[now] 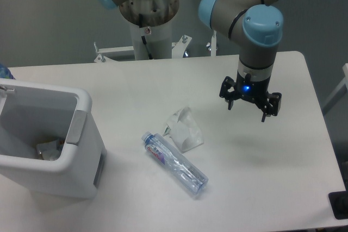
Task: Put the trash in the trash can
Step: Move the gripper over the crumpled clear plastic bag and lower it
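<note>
Clear plastic forms the bottle [175, 163], which lies on its side on the white desk [261, 183], below and to the left of the tool [250, 104] in the picture. Its blue cap points up and left, and we see a red and blue label near the cap end, but the writing is too small for us to read. The crumpled white wrapper [184, 129] rests on the desk just beside the bottle's cap end, left of the tool and nearer to it than the bottle. We cannot tell whether wrapper and bottle touch.

We see the tool hanging above the desk with its fingers spread apart and nothing held between them; a small blue light glows on it. Nothing stands between the tool and the two pieces of trash.

The white trash can [81, 150] sits far to the left of the tool. Inside it we make out some crumpled scraps at the bottom.
</note>
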Robot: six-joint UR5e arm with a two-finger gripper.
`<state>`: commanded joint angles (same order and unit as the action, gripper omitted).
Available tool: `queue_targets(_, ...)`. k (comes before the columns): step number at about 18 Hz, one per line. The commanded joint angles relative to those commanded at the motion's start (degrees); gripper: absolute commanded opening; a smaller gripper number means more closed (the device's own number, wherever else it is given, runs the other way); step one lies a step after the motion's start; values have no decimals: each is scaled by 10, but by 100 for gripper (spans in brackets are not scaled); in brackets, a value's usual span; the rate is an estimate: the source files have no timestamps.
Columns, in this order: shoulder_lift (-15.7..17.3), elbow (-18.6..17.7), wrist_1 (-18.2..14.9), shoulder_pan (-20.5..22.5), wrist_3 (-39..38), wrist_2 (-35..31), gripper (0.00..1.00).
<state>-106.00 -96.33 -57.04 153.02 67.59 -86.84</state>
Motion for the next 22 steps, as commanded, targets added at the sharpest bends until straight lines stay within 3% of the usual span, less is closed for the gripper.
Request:
queue_targets(8, 3, -15, 0, -6, 0, 0, 100)
queue_targets(12, 20, -58, 4, -18, -11, 1, 100)
queue_targets(15, 19, -77, 5, -53, -60, 2, 100)
queue_targets(18, 18, -107, 46, -78, -81, 0, 100)
queue_targets(22, 4, -136, 55, -102, -83, 1, 100)
